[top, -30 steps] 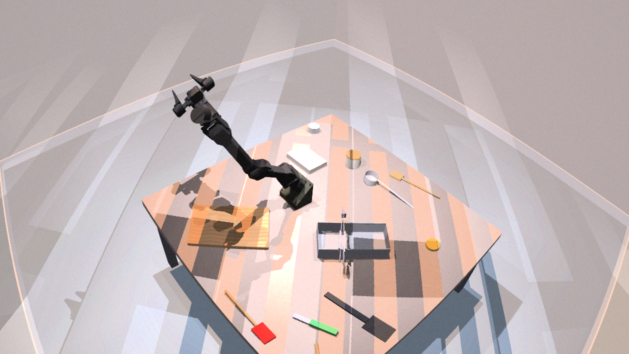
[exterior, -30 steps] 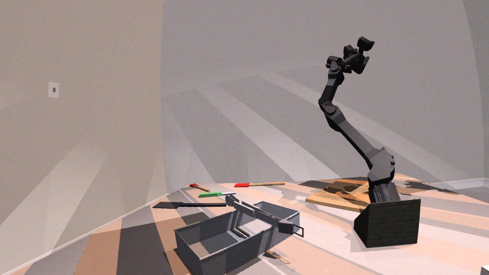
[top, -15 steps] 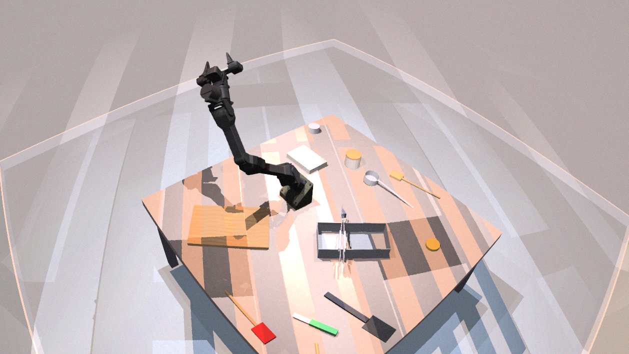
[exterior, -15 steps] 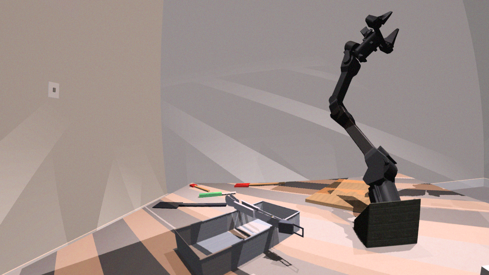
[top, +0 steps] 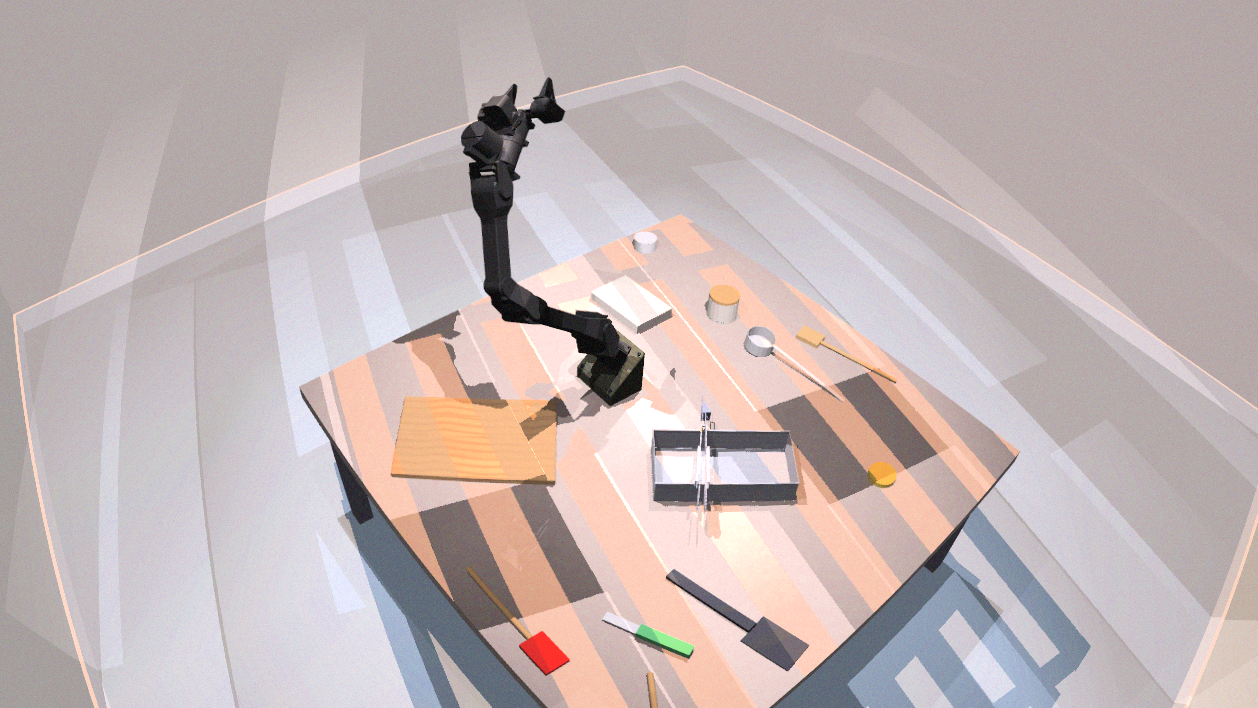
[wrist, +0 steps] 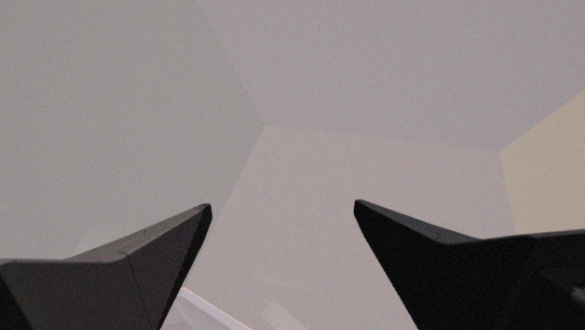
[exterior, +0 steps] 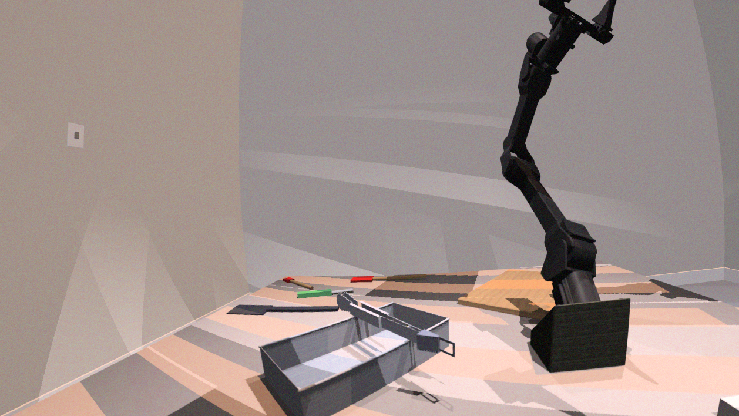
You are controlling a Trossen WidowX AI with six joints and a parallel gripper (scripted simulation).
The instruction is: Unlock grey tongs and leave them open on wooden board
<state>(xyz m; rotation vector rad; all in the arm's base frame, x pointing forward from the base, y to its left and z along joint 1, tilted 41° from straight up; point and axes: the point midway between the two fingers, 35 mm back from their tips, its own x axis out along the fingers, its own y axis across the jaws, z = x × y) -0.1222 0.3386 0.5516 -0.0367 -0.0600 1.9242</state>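
Note:
The grey tongs point(top: 698, 457) point(exterior: 385, 316) lie shut across the grey roasting tin point(top: 785, 437) point(exterior: 331, 382), their arms spanning both long walls. The wooden board point(top: 466, 440) point(exterior: 504, 297) lies flat on the table to the tin's left in the top view. My gripper point(top: 528, 95) point(exterior: 581, 4) point(wrist: 285, 208) is open and empty. It points upward, high above the arm's base and far from the tongs. The wrist view shows only the two dark fingers against the walls.
The arm's dark base point(top: 611, 369) point(exterior: 581, 333) stands between board and tin. Around lie a white block point(top: 631, 303), a tan-topped cylinder point(top: 722, 303), a small ladle point(top: 761, 341), a wooden spatula point(top: 814, 338), a yellow disc point(top: 881, 474), a dark turner point(top: 739, 619), a red spatula point(top: 543, 653) and a green-handled knife point(top: 655, 635).

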